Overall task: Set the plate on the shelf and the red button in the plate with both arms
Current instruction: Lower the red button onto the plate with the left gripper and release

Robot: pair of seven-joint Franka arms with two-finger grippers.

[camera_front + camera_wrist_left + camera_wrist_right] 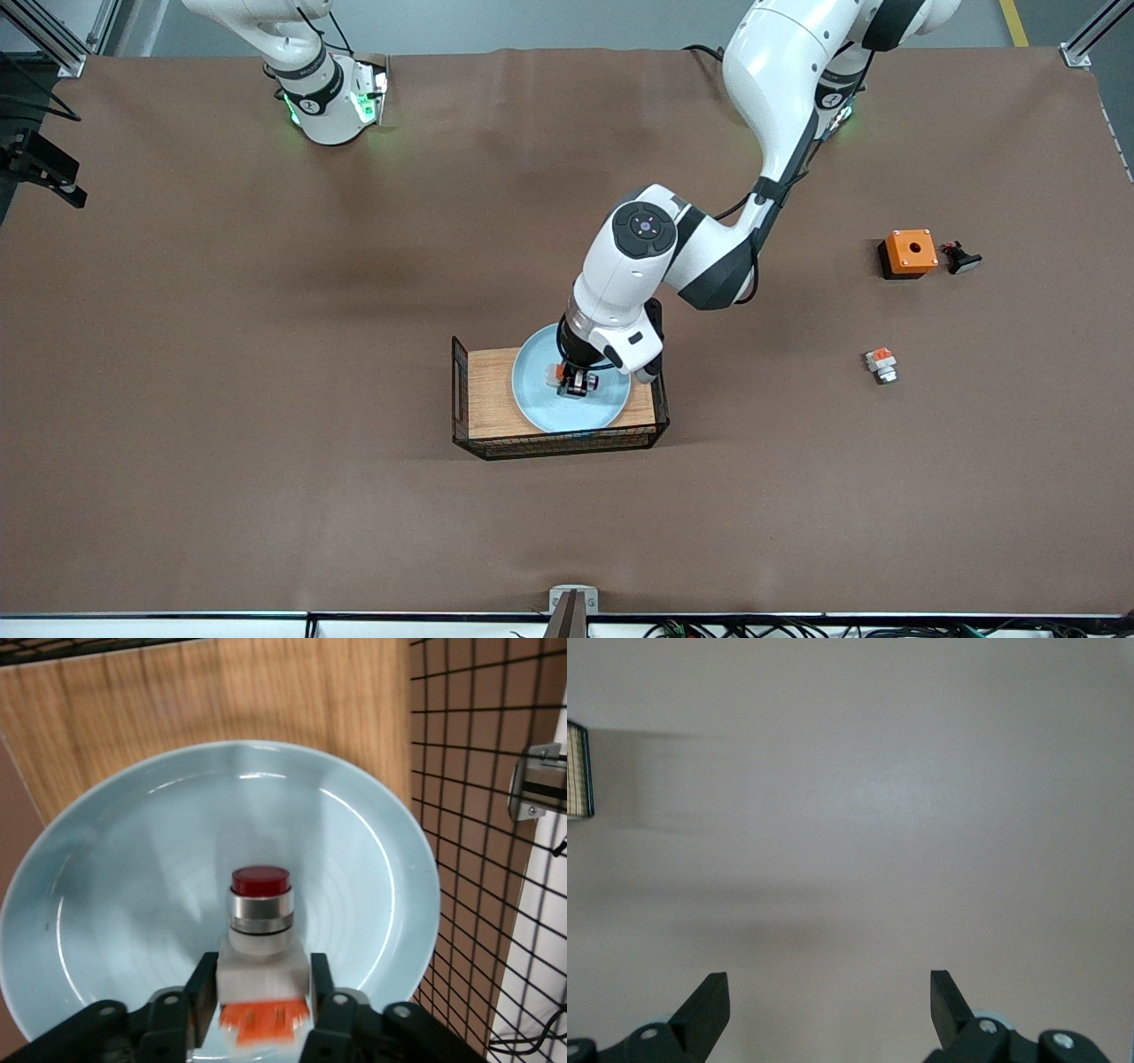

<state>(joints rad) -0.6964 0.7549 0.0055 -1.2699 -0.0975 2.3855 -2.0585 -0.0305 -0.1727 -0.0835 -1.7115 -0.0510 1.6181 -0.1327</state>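
the left gripper [262, 1005] lets go of the tiny red-capped push button [260, 920] over the pale blue glossy plate [115, 904]; released tilted, it could roll. the right gripper [830, 1010] waits spread.

Evenly and softly lit from overhead, with no hard-edged shadows anywhere on the brown tabletop [266, 372]. Only diffuse dark patches under the left arm and beside the wire-sided tray [483, 403]. Sharp across the front view, with slight bowing of straight lines toward the edges. Bright white glints on the plate [133, 859] in the left wrist view, curving along its rim and rings (a broad pale reflection across the middle too). Soft focus on the red button [260, 904] up close, its orange base smeared. Pale and washed out in the right wrist view, with faint blurred shadow bands across the surface.
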